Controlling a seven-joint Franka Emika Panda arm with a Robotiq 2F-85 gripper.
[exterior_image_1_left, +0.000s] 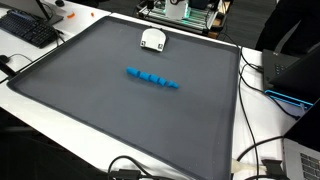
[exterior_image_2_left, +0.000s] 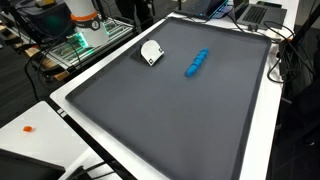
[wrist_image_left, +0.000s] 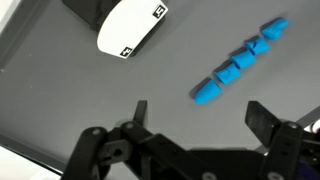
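In the wrist view my gripper (wrist_image_left: 200, 115) is open, its two dark fingertips (wrist_image_left: 140, 110) spread wide over the grey mat (wrist_image_left: 60, 100) with nothing between them. A row of several small blue blocks (wrist_image_left: 240, 62) lies in a slanted line just beyond the jaws, its near end close to the gap. A white object with black square markers (wrist_image_left: 132, 28) lies farther off, at the upper left. Both exterior views show the blue row (exterior_image_1_left: 152, 77) (exterior_image_2_left: 197, 63) mid-mat and the white object (exterior_image_1_left: 152, 39) (exterior_image_2_left: 152, 52) near the mat's edge. The gripper itself appears in only one of them, at the top edge.
The grey mat (exterior_image_1_left: 120, 120) (exterior_image_2_left: 170, 120) has a raised grey border. Around it are a black keyboard (exterior_image_1_left: 30, 30), a laptop (exterior_image_1_left: 290, 70), loose cables (exterior_image_1_left: 255, 150), electronics (exterior_image_2_left: 85, 40) and a small orange item (exterior_image_2_left: 28, 128) on the white desk.
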